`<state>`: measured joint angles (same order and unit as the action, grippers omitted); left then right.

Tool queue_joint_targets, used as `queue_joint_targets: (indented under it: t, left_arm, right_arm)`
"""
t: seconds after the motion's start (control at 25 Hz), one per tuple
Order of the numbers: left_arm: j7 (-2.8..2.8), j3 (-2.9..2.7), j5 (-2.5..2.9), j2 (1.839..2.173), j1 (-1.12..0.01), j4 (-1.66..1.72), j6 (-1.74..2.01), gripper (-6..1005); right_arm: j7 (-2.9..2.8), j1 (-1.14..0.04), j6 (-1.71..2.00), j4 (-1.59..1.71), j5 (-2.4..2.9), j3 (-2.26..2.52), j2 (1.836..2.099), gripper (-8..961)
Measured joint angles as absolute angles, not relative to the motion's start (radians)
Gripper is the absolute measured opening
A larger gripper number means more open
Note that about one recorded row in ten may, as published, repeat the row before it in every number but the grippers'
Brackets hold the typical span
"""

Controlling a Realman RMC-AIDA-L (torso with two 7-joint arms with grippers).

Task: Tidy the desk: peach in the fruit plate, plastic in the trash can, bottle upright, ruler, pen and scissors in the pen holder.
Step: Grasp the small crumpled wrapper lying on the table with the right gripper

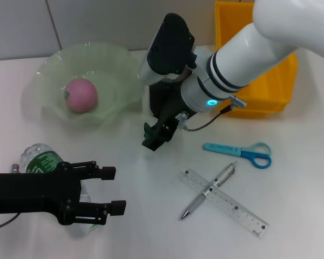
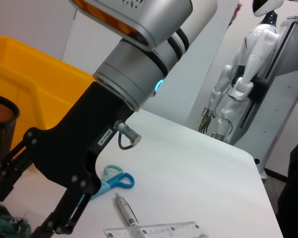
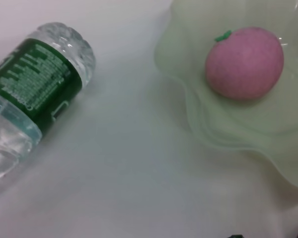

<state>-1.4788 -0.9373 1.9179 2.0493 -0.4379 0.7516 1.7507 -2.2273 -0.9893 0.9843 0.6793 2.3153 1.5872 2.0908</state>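
Pink round peach (image 1: 80,95) with a small green stem tuft, resting inside the pale green wavy-rimmed translucent fruit plate (image 1: 48,65) at the far left of the white bench (image 1: 291,183). Near left of the plate, clear plastic bottle (image 1: 40,158) with a green label, lying on its side, partly hidden behind the black left gripper (image 1: 112,189), jaws released and spread wide, pointing right, one finger (image 1: 97,171) farther and one nearer. Some crumpled clear plastic glimpsed just under the left gripper's lower finger, hard to make out. At the middle, black right gripper (image 1: 154,137) on the white arm reaching in from the far right, angled down toward the bench near the plate's right rim; its jaws stand open. Behind that arm, black mesh pen holder (image 2: 1,124), mostly hidden in the head view. At the far right, yellow plastic bin (image 1: 281,86). On the near right, blue-handled scissors (image 1: 243,152) lying flat, and nearer still a silver pen (image 1: 210,190) lying crosswise over a clear plastic ruler (image 1: 232,208), the two touching. In the right wrist view, bottle and plate apart, with bare bench between.
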Motion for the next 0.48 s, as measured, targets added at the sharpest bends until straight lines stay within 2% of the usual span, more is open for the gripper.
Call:
queue_joint_targets:
  t: [0.48]
  left_arm:
    - [-1.479, -0.937, 1.917, 2.051, -0.437, 0.75, 1.75, 837]
  right_arm:
    - [-2.232, -0.99, 0.926, 0.654, 2.314, 1.625, 2.092, 807]
